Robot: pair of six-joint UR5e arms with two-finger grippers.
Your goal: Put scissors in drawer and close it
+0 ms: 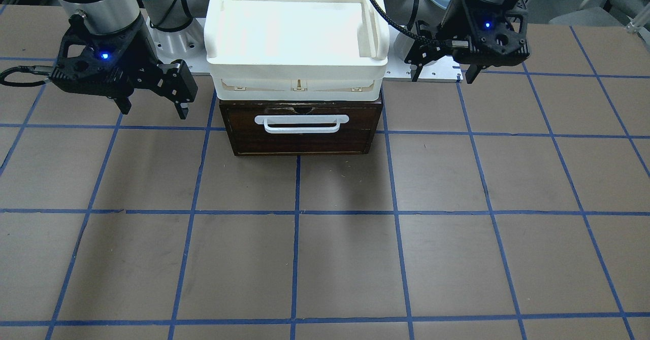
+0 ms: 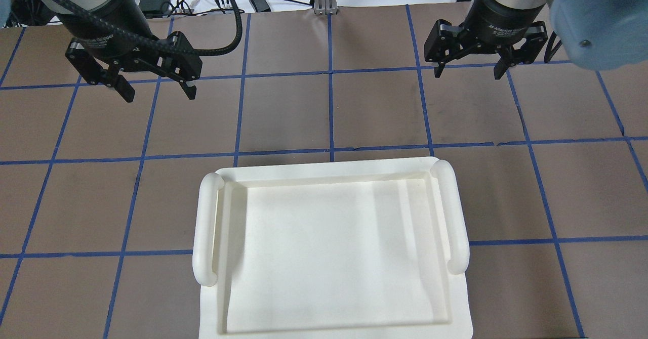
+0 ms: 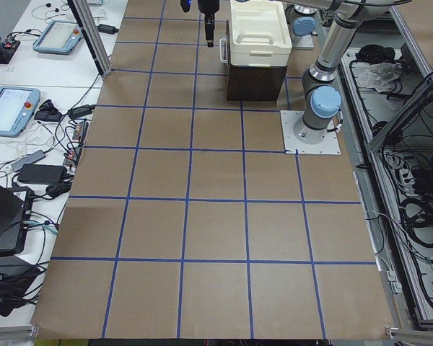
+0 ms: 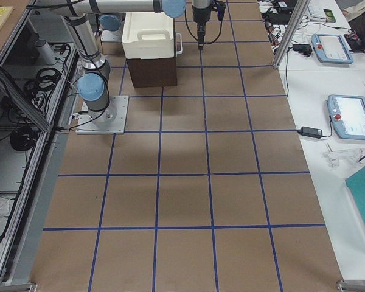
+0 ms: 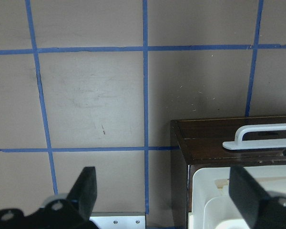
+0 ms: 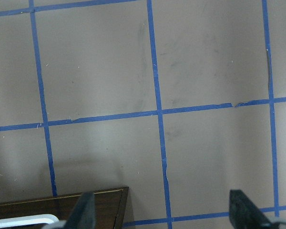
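Note:
The drawer shows only its dark brown front with the white bar handle. It is pushed in, and no plywood tray shows. The scissors are not in view in any frame. My left gripper is open and empty, hovering beside the drawer unit on my left side; it also shows in the overhead view. My right gripper is open and empty on the other side, as the overhead view also shows. The left wrist view shows the drawer front and handle at the right, above the right finger.
A cream-white plastic bin sits on top of the drawer unit and hides it in the overhead view. The brown table with blue tape grid stretches in front. The arm bases stand behind the unit.

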